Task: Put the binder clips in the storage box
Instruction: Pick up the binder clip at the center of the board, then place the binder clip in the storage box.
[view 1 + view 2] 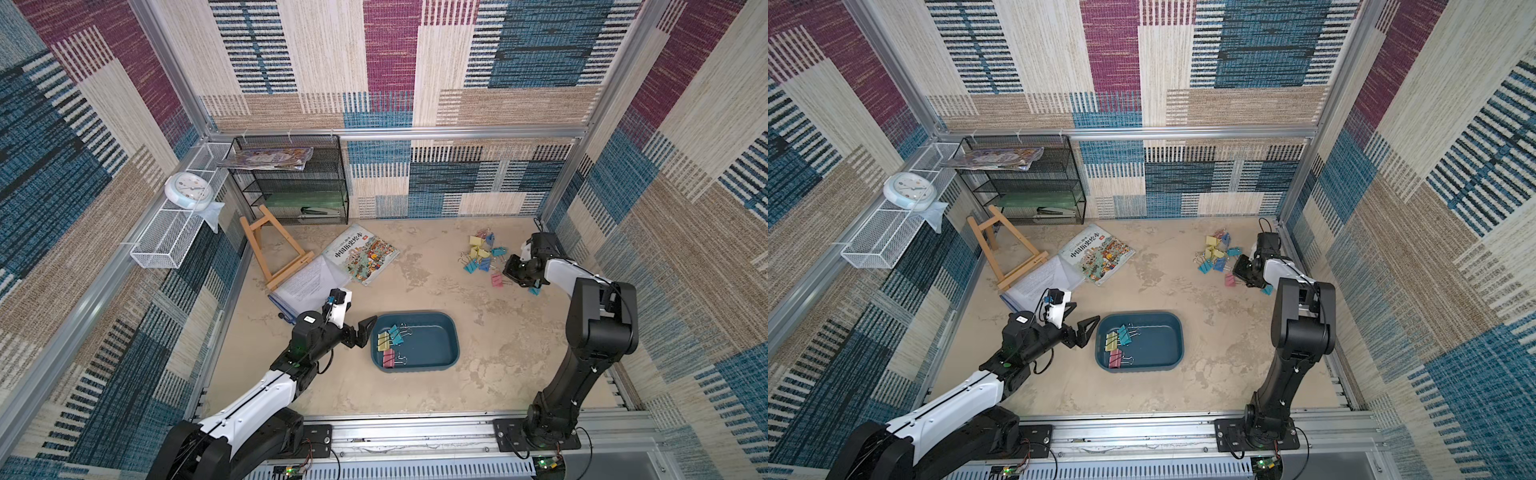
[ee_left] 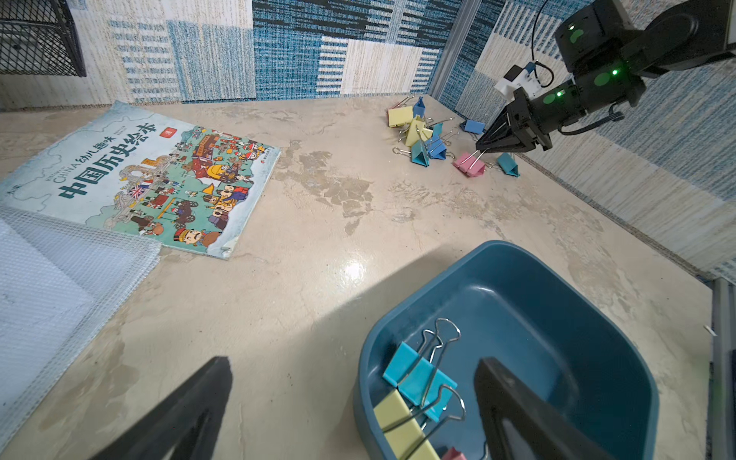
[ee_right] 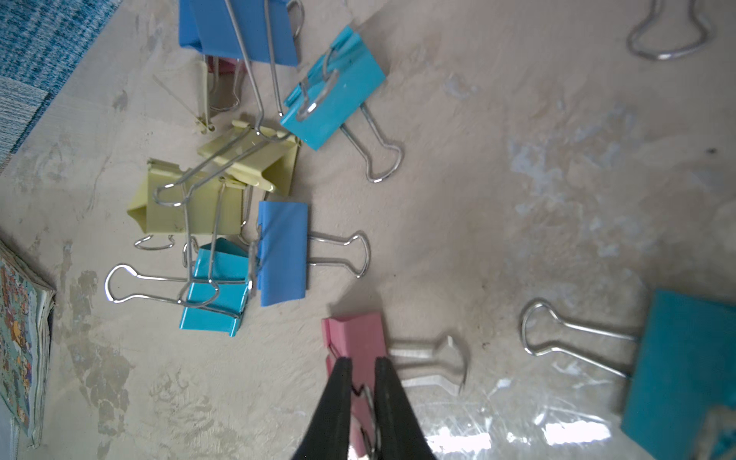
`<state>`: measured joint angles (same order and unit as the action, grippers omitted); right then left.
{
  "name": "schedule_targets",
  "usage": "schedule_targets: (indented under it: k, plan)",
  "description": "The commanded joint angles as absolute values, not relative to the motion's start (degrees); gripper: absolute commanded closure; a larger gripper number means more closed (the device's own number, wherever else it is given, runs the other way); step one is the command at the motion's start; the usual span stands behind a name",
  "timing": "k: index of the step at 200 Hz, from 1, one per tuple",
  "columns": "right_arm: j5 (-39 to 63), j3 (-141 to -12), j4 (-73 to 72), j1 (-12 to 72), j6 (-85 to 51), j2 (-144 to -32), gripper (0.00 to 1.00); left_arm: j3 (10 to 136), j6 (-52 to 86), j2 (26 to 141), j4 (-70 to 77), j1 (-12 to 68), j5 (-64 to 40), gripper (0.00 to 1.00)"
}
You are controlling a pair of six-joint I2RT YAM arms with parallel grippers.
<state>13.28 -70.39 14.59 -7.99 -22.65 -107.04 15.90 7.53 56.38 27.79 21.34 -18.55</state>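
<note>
The dark teal storage box (image 1: 436, 345) (image 1: 1158, 345) (image 2: 537, 318) lies at the front middle and holds three binder clips: teal (image 1: 395, 334), yellow (image 1: 383, 340) and pink (image 1: 389, 357). My left gripper (image 1: 363, 332) (image 2: 353, 360) is open at the box's left rim, with one finger over the box. Several more binder clips (image 1: 480, 253) (image 1: 1214, 251) (image 3: 223, 191) are piled at the back right. Just in front of the pile, my right gripper (image 1: 509, 276) (image 3: 363, 360) is shut on the wire handle of a pink clip (image 3: 358, 338) (image 2: 470, 163). A teal clip (image 3: 685, 366) lies beside it.
A picture book (image 1: 360, 253), a wooden easel (image 1: 270, 249) and a mesh document pouch (image 1: 303, 286) lie at the back left. A black mesh rack (image 1: 291, 178) stands against the back wall. A white wire basket (image 1: 166, 241) with a clock (image 1: 188, 190) hangs on the left wall.
</note>
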Motion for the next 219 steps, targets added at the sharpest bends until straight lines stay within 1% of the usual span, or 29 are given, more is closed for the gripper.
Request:
schedule_targets:
  k: [1,6,41,58,80,99,123,140,156,189,219]
  plan:
    - [11.83,-69.33,14.55,-7.99,-21.51,-105.59,0.98,16.1,7.77,55.9,28.69,21.27,-16.8,0.01]
    - [12.02,-69.02,14.5,-8.03,-21.53,-105.18,1.0,16.17,7.97,55.91,28.09,21.2,-15.24,0.01]
    - [13.07,-66.08,14.59,-7.97,-22.68,-98.93,1.0,16.8,7.99,55.48,25.4,21.27,-12.41,0.01]
    - [14.47,-62.88,13.96,-7.7,-24.34,-92.63,1.0,16.44,8.09,55.06,25.83,21.27,-11.96,0.01]
    - [18.71,-58.06,13.07,-6.97,-25.97,-83.99,1.0,16.3,8.09,54.74,25.84,21.27,-11.78,0.01]
    - [20.3,-54.88,13.71,-4.47,-28.42,-77.17,1.0,16.27,8.17,54.7,25.94,21.27,-11.7,0.01]
    - [20.44,-51.81,14.2,3.2,-31.86,-70.82,1.0,16.13,8.61,54.78,25.84,21.28,-10.18,0.01]
    - [19.6,-49.02,12.71,11.11,-35.99,-67.15,1.0,16.08,8.76,54.54,25.64,21.26,-9.6,0.01]
    - [16.53,-47.29,11.95,18.94,-40.07,-64.74,1.0,15.98,8.71,54.15,25.49,21.27,-9.36,0.01]
    - [10.46,-44.25,9.55,32.72,-48.09,-62.54,1.0,15.81,8.44,53.7,25.4,21.27,-8.96,0.01]
    - [5.73,-43.17,7.65,42.36,-53.23,-62.94,1.0,15.77,8.6,53.71,25.47,21.27,-9.21,0.01]
